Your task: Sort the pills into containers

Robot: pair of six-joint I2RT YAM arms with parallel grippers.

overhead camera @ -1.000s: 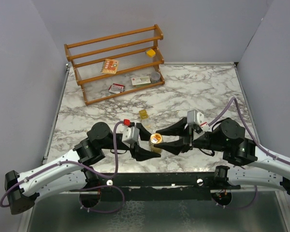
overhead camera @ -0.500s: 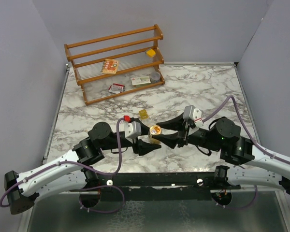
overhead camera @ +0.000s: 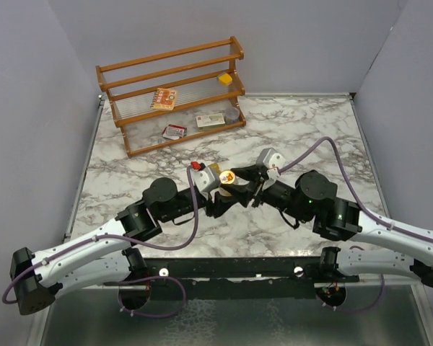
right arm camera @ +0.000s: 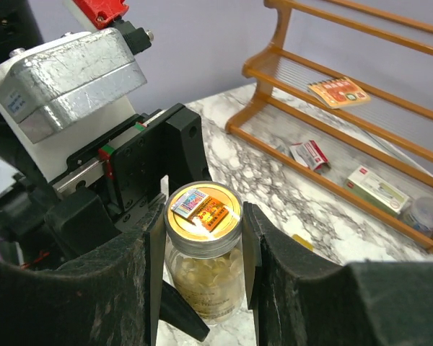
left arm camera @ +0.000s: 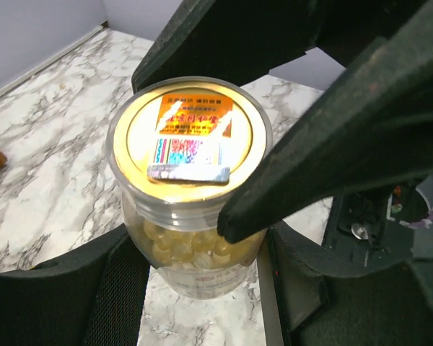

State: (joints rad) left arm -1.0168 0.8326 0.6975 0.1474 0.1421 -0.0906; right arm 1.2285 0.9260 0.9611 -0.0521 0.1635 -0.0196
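Left gripper (left arm camera: 198,282) clamping the round amber translucent jar (left arm camera: 195,249), right gripper (right arm camera: 203,229) closed on its gold lid (right arm camera: 202,207), I should twist level.

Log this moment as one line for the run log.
stage: jar handling | left gripper: shut on pill jar body | right gripper: closed on lid | lid: on | pills: inside

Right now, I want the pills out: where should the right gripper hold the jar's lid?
Grip the lid by its round rim, fingers on opposite sides, coming in from the side opposite the left gripper. The jar stands upright with that gripper clamped on its body lower down, leaving the rim free; the right gripper pinches it there.
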